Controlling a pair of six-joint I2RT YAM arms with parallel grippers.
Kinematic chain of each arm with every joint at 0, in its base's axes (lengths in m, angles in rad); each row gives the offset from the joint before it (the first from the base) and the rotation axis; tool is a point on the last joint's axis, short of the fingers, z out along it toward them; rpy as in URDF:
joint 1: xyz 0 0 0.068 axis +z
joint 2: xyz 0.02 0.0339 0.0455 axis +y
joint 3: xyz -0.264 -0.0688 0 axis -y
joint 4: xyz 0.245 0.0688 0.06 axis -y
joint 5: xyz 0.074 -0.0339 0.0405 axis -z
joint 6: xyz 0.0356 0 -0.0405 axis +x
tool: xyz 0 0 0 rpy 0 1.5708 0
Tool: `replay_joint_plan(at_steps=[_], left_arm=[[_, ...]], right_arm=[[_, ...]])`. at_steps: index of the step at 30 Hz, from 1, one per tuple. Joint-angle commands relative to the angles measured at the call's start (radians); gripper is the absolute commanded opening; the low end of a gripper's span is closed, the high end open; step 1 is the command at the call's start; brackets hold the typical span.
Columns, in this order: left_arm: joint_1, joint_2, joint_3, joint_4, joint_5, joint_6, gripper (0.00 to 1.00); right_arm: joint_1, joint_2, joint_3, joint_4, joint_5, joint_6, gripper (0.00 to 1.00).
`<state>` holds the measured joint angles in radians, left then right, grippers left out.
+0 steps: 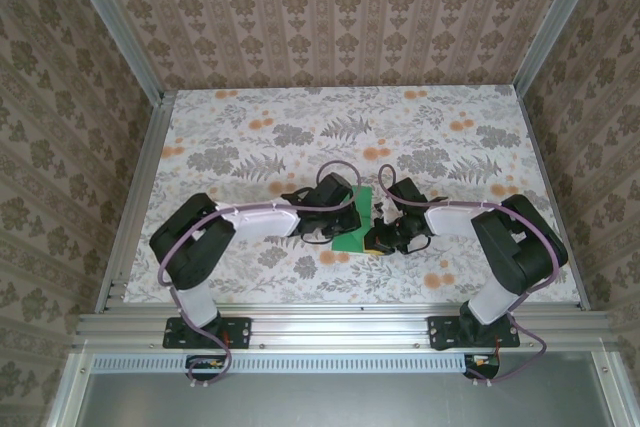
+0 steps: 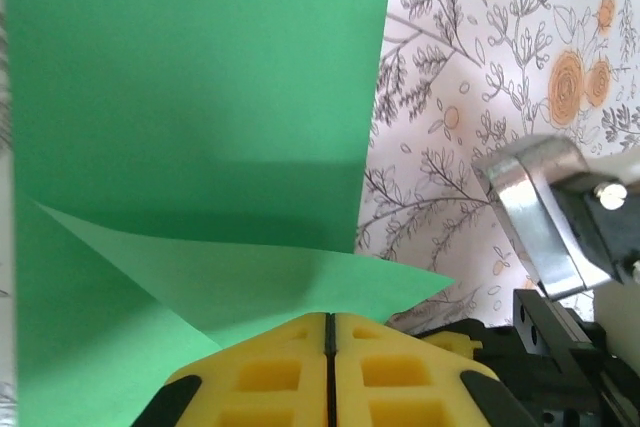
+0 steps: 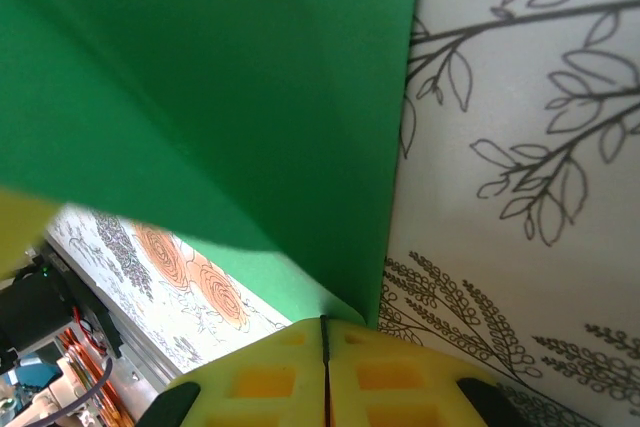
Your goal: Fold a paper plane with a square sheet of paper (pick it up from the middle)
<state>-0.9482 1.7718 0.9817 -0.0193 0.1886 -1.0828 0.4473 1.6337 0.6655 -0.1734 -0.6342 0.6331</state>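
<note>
Lying mid-frame on floral-print table (image 1: 250,127): thin bright-green square paper sheet (image 1: 352,235), one corner folded over. Left gripper (image 2: 328,319) clenched, pinching folded flap; right gripper (image 3: 323,325) clenched, pinching sheet's edge at lower frame.

You have no lettering, number, label or brand to read here. The thin bright-green square sheet of paper (image 2: 190,97) is plain on every face shown, and the white table covering (image 1: 300,127) around that sheet carries only printed flowers and ferns in grey and orange.
</note>
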Motion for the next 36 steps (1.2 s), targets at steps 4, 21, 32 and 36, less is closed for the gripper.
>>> replay_joint_plan(at_steps=[4,21,32,36], left_arm=[[-0.023,0.037,-0.069,0.092,0.019,-0.1,0.05],[-0.061,0.057,-0.092,0.157,0.037,-0.125,0.09],[-0.034,0.079,-0.117,0.075,-0.079,-0.143,0.07],[-0.023,0.084,-0.096,0.043,-0.098,-0.144,0.04]], right_arm=[[-0.001,0.022,-0.039,-0.034,0.094,0.017,0.08],[-0.001,0.025,-0.037,-0.043,0.101,0.017,0.08],[-0.001,0.02,-0.026,-0.1,0.136,-0.012,0.06],[-0.001,0.02,-0.026,-0.106,0.136,-0.016,0.05]])
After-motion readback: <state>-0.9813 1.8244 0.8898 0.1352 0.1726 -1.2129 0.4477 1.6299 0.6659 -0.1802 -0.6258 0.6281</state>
